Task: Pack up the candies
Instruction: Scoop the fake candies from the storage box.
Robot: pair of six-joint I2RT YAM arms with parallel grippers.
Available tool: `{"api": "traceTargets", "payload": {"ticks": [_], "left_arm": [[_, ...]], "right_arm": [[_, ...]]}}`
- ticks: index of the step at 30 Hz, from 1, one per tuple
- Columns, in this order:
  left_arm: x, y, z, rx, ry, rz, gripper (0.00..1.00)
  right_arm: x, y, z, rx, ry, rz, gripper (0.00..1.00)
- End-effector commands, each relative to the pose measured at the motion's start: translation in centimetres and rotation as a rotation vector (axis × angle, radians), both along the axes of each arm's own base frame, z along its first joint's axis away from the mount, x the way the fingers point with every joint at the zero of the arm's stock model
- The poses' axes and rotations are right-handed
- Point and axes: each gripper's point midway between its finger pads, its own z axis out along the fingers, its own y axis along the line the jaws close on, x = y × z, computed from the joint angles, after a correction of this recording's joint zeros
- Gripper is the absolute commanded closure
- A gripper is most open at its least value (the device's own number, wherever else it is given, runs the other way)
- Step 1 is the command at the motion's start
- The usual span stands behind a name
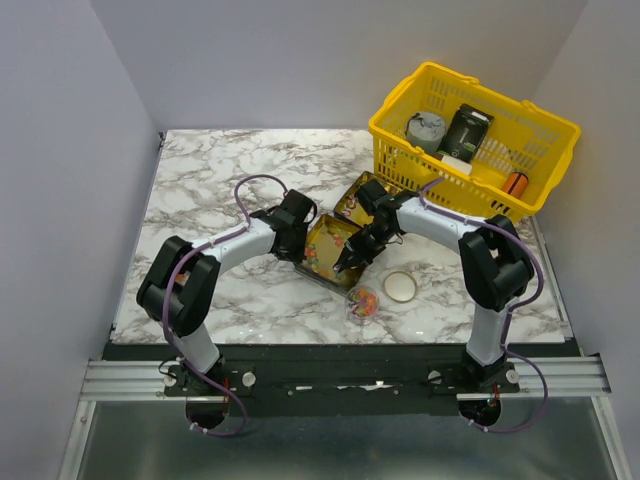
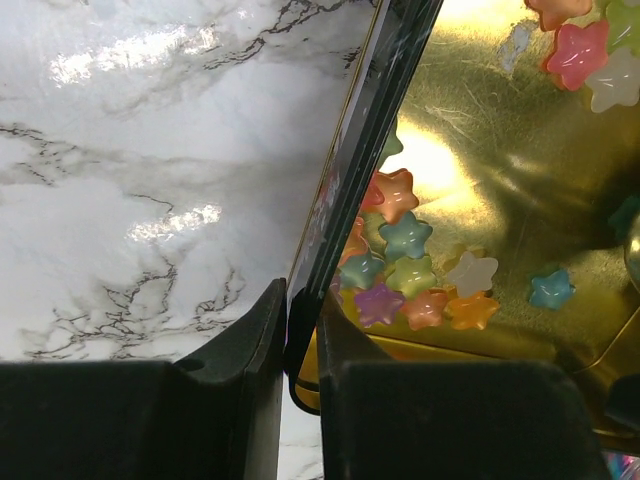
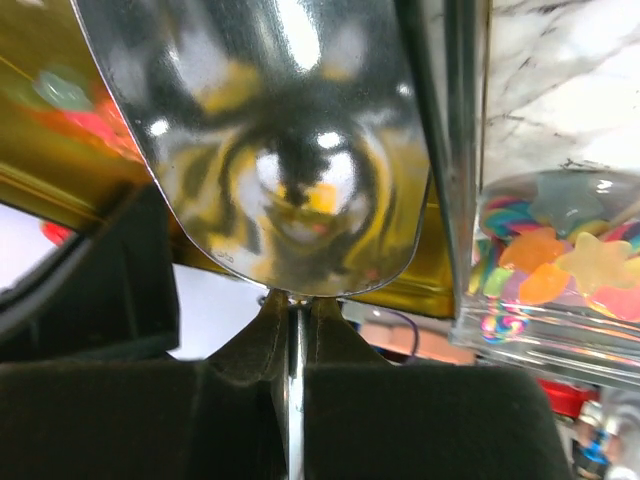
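Note:
Star-shaped candies [image 2: 410, 270] in pastel colours lie heaped in a corner of an open gold tin [image 2: 480, 150], which sits mid-table [image 1: 312, 275]. My left gripper [image 2: 300, 350] is shut on the tin's dark side wall [image 2: 360, 150], one finger outside and one inside. In the top view the left gripper [image 1: 300, 243] is at the tin's left edge. My right gripper [image 3: 293, 320] is shut on the thin handle of a shiny metal spoon [image 3: 290, 150], whose bowl hangs over the tin [image 1: 345, 265]. A small glass jar [image 3: 560, 270] holding more candies stands just right of the spoon.
The jar [image 1: 362, 302] stands in front of the tin, with a round white lid [image 1: 399, 286] beside it. A second gold tin with candies [image 1: 350, 195] lies behind. A yellow basket [image 1: 455, 205] at the back right holds a can, a dark packet and an orange cylinder [image 1: 515, 184].

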Motion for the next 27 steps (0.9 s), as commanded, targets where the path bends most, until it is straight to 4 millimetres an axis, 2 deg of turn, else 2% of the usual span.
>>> {"api": "traceTargets", "payload": {"ticks": [1, 12, 18, 22, 27], "left_arm": [[-0.1, 0.3, -0.3, 0.016, 0.017, -0.004, 1.00], [-0.3, 0.1, -0.3, 0.003, 0.018, -0.021, 1.00], [-0.1, -0.2, -0.2, -0.006, 0.015, -0.037, 1.00], [-0.2, -0.4, -0.3, -0.015, 0.021, -0.038, 1.00], [-0.3, -0.4, -0.4, -0.015, 0.028, -0.036, 1.00]], "right_arm": [[0.1, -3.1, -2.8, -0.183, 0.061, -0.111, 1.00], [1.3, -4.6, -4.2, -0.273, -0.054, 0.045, 0.99], [1.1, -6.3, -5.6, -0.350, -0.111, 0.232, 1.00], [0.9, -8.1, -6.0, -0.441, -0.108, 0.282, 1.00], [1.0, -8.8, -6.9, -0.491, -0.090, 0.323, 1.00]]}}
